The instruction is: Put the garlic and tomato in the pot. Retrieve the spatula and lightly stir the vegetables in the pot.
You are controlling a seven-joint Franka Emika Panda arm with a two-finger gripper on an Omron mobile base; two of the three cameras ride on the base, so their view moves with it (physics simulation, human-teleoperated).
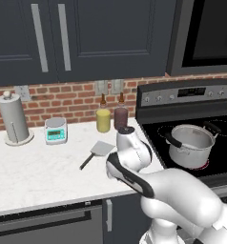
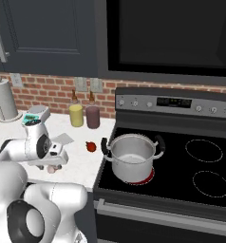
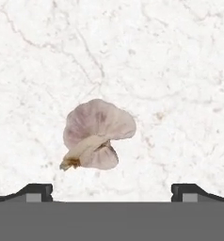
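Glossy white arm (image 1: 182, 195), dark joints

Lighting: even, diffuse, no evident source. Shadows: faint and soft on the white counter (image 1: 34, 167). Glare: a mild sheen lay on the steel pot (image 2: 131, 154) and on the black stovetop (image 2: 191, 166). Rendering: slightly soft, grainy. Edge distortion: none seen.

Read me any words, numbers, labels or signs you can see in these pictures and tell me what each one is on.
None can be read.
Stove control panel display: dark marks, too blurred to read.
Small kitchen scale on the counter: a teal screen, no legible digits.
Yellow bottle and dark red bottle by the brick wall: no readable labels.
Garlic on the marble counter: no writing near it.
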